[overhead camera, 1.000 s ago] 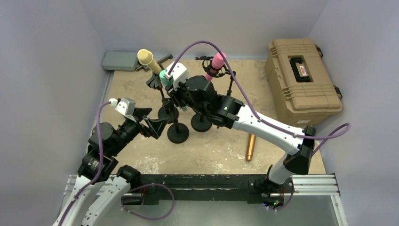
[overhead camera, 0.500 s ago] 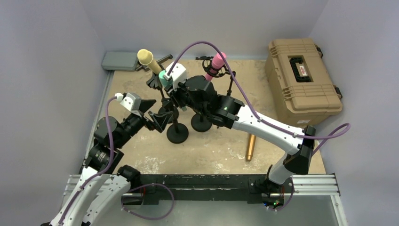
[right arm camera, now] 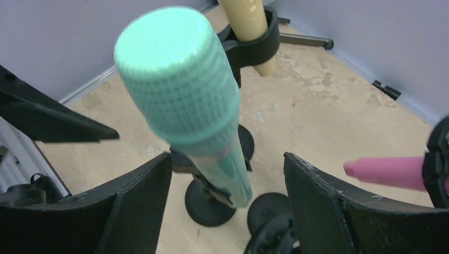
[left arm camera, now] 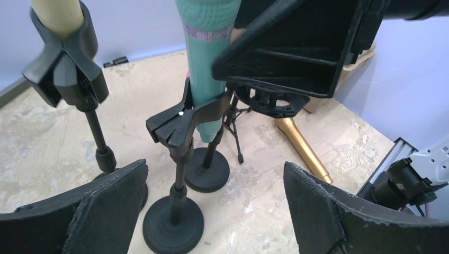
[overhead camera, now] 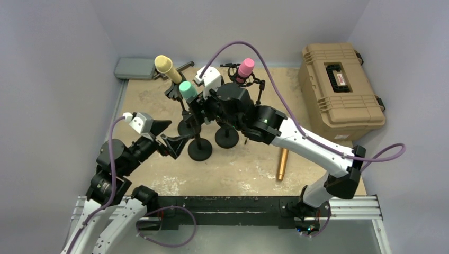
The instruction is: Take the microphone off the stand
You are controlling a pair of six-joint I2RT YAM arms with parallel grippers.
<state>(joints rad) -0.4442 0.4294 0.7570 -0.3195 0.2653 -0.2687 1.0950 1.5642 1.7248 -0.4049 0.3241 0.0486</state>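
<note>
Over the counter [overhead camera: 243,164], the left end effector [left arm camera: 214,166] hangs released, spread wide and empty, the stand [left arm camera: 182,124] just ahead of it. The right end effector [right arm camera: 227,159] is released too, straddling the green microphone [right arm camera: 180,90] without touching it. The microphone sits in the stand's clip. Judged step: letting go. Next, the right should move away from the microphone.

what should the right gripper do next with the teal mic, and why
Probably move the right gripper away from the teal microphone. Its jaws stand open on either side of the mic's body without touching it, and the mic sits in the stand's clip.
</note>
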